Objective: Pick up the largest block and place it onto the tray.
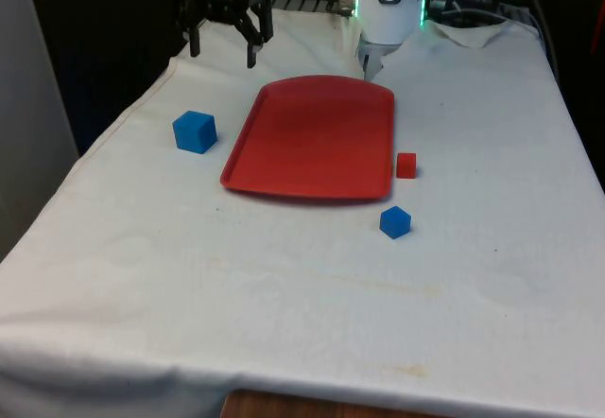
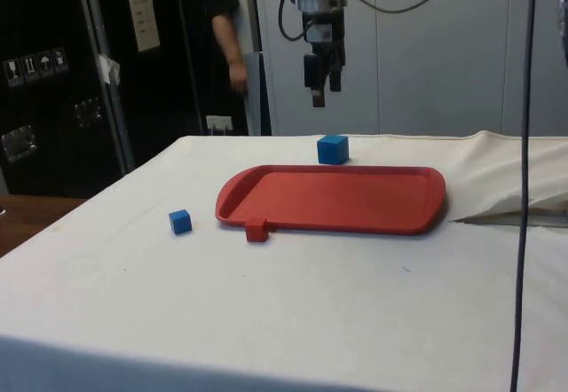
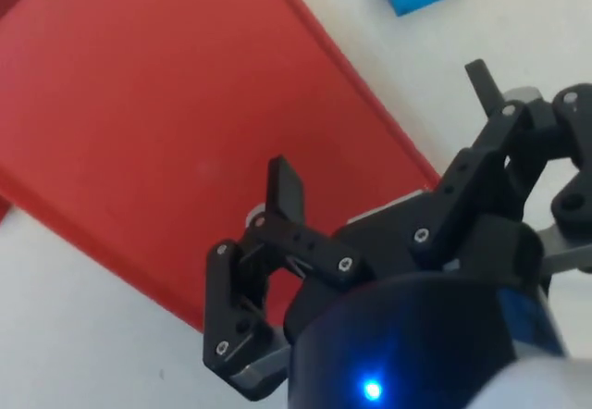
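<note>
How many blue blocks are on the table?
2. The large blue block sits beside the red tray, on the front view's left; the small blue block sits near the tray's corner, by the red block.

tray (image 1: 312, 139) sits mid-frame in the front view, on the table (image 1: 302, 295). largest block (image 1: 195, 131) lies left of it, apart. small block (image 1: 406, 165) just off the tray's right edge; another small block (image 1: 395, 221) just below that. gripper (image 1: 223, 35) hangs upper left, above the table.
</note>
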You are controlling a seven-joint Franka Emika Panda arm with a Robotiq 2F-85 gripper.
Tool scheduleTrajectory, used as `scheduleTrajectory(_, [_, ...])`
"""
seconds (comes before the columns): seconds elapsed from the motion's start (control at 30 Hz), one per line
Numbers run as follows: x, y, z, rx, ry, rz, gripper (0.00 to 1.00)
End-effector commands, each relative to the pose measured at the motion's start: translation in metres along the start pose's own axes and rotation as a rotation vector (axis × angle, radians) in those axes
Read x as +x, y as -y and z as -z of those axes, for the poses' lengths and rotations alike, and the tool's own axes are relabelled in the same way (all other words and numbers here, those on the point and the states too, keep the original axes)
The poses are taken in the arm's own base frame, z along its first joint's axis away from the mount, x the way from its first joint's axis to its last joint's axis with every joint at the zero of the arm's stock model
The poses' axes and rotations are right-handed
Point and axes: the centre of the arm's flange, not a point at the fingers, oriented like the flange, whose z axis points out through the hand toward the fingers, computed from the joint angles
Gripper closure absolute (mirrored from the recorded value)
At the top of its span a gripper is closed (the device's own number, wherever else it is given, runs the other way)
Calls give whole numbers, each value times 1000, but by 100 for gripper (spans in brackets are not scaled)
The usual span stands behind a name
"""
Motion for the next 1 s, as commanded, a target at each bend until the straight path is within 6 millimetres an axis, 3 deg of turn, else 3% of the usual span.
scheduleTrajectory(0.0, [0,-3,-2,10,-5,-1,0])
scheduleTrajectory(0.7, [8,-22,-38,-7,15,-35,0])
scheduleTrajectory(0.97, [16,-25,-60,-2,18,-42,0])
